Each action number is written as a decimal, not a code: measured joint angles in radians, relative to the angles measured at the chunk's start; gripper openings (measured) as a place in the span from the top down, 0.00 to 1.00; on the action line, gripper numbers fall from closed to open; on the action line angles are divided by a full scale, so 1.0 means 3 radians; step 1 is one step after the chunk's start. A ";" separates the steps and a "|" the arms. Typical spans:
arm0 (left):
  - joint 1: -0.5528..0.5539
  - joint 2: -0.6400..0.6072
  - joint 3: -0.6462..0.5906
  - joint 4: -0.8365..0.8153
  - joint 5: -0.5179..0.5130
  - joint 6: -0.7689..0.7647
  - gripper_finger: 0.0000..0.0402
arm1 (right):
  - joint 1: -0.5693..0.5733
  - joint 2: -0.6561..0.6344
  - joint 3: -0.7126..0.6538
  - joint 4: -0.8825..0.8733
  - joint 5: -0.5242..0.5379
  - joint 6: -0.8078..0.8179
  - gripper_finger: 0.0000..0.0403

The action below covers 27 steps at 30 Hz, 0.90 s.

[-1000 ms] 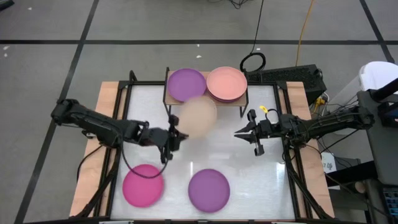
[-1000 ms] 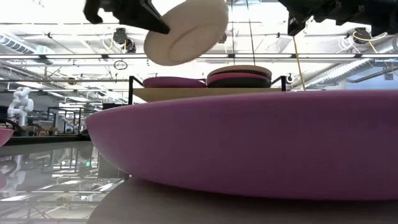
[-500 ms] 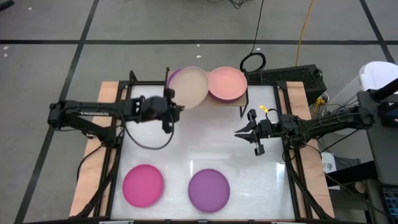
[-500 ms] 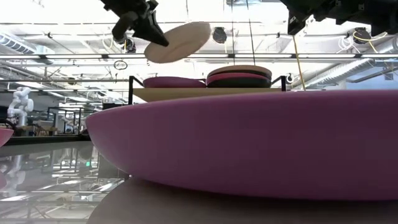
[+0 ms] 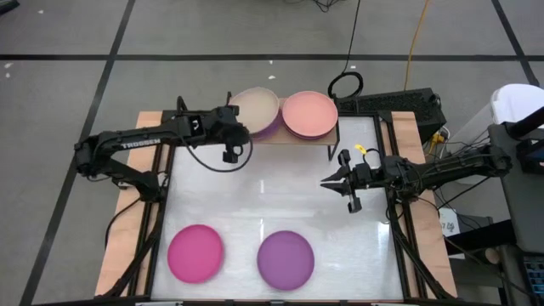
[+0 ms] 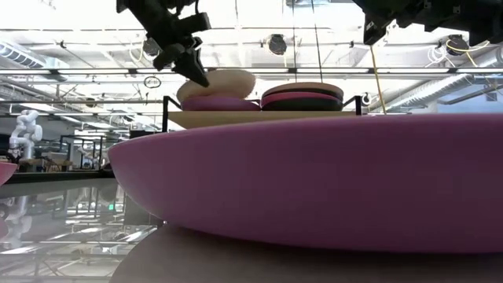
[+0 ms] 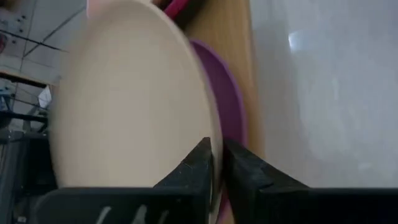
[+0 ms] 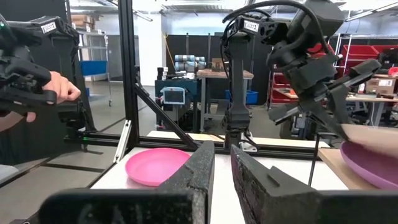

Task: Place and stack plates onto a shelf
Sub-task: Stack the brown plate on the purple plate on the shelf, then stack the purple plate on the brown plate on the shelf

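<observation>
My left gripper (image 5: 237, 129) is at the shelf's (image 5: 299, 141) left end, shut on a beige plate (image 5: 255, 105) that sits tilted over the purple plate (image 5: 270, 129) lying on the shelf board. In the low view the beige plate (image 6: 222, 83) is just above that purple plate (image 6: 214, 103); I cannot tell whether they touch. A pale pink plate (image 5: 309, 112) tops a stack on the shelf's right half. A magenta plate (image 5: 195, 252) and a second purple plate (image 5: 286, 259) lie flat near the table's near edge. My right gripper (image 5: 324, 181) hovers slightly open over the table's right middle. My left gripper pinches the beige plate's rim (image 7: 211, 127) between its two fingers, one on the upper face and one on the underside. The fingers come from the table's left side, slanting toward the shelf. The plate is tilted, its held side raised, over the purple plate.
The shelf's black legs (image 5: 332, 151) stand at the table's far edge. Bare white table lies between the shelf and the two near plates. A cable ring (image 5: 345, 84) lies behind the shelf. A person's hand (image 8: 59, 93) shows beyond the table's near side.
My left gripper has carried the beige plate from over the table's middle toward the far edge, to the shelf's left half over the purple plate. The plate went from steeply tilted to nearly flat. My right arm kept still.
</observation>
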 joint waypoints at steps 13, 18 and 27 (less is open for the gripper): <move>-0.0036 -0.0101 0.0000 0.0056 -0.0210 -0.0197 0.62 | 0.0000 0.0000 0.0000 -0.0050 0.0000 0.0000 0.90; -0.0125 -0.0345 0.0000 0.0116 -0.0276 -0.0408 0.57 | 0.0000 0.0001 0.0000 -0.0126 0.0000 0.0000 0.90; -0.0630 -0.1127 -0.0348 0.0563 0.0322 -0.1483 0.56 | 0.0000 0.0001 0.0000 -0.0166 0.0000 0.0000 0.90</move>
